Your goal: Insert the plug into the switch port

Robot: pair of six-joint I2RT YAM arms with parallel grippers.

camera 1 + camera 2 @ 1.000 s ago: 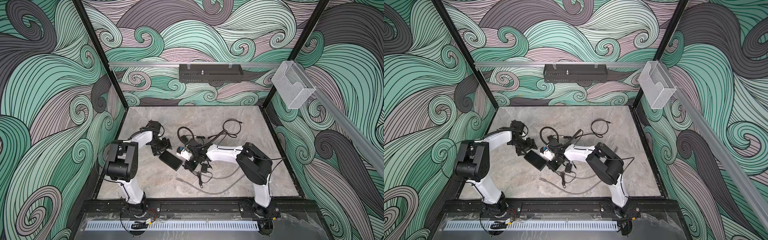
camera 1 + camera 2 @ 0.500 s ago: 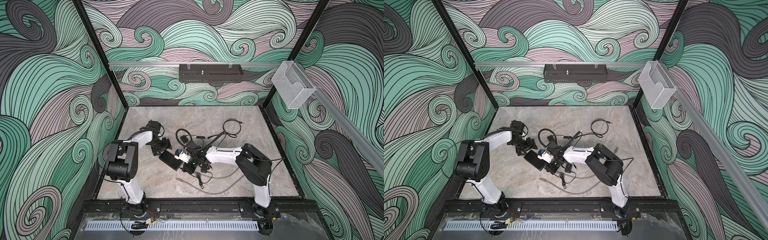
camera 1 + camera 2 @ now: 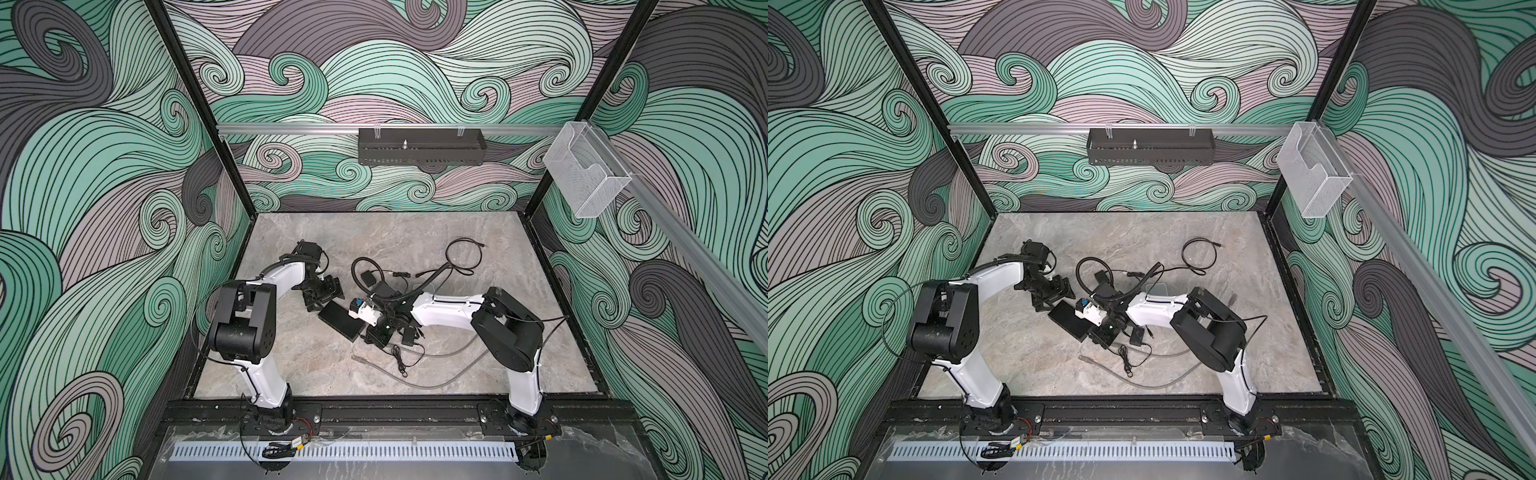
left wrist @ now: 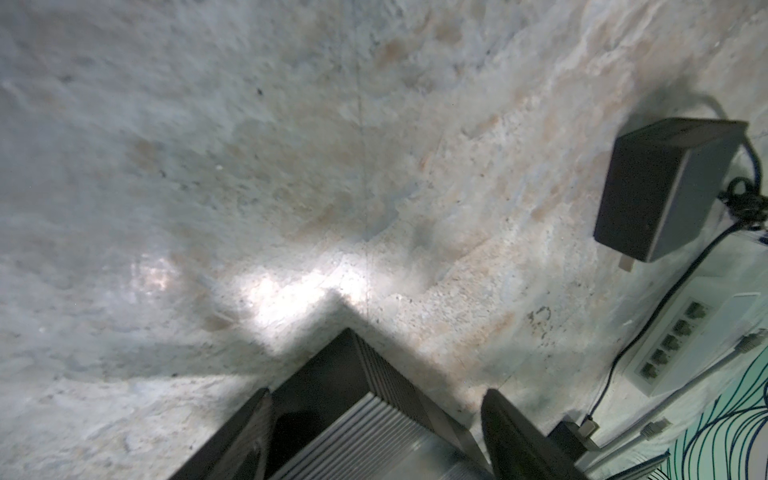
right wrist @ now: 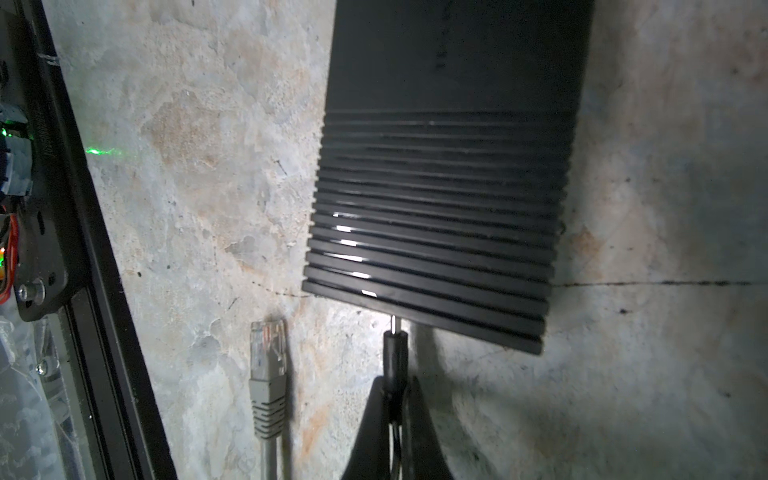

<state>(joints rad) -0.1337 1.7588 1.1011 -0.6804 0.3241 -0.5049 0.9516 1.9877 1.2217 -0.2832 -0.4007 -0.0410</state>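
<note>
The switch (image 3: pixel 338 323) (image 3: pixel 1069 321) is a flat black ribbed box lying on the stone floor. One of its corners (image 4: pixel 332 382) sits between the fingers of my left gripper (image 4: pixel 376 392) (image 3: pixel 324 302), which is open; one finger is against the box on each side. My right gripper (image 5: pixel 392 384) (image 3: pixel 366 332) is shut on the plug (image 5: pixel 395 345), a thin black barrel plug. Its metal tip is at the ribbed edge of the switch (image 5: pixel 449 166). The port itself is hidden.
A grey network-cable plug (image 5: pixel 268 361) lies beside the right gripper, its grey cable (image 3: pixel 436 374) curving toward the front. A black power adapter (image 4: pixel 665 187) and a white box with a row of ports (image 4: pixel 673 345) lie nearby. The black front rail (image 5: pixel 83 249) is close.
My right gripper has crept a little to the left with the plug, up to the switch's edge. The left arm has not moved.
</note>
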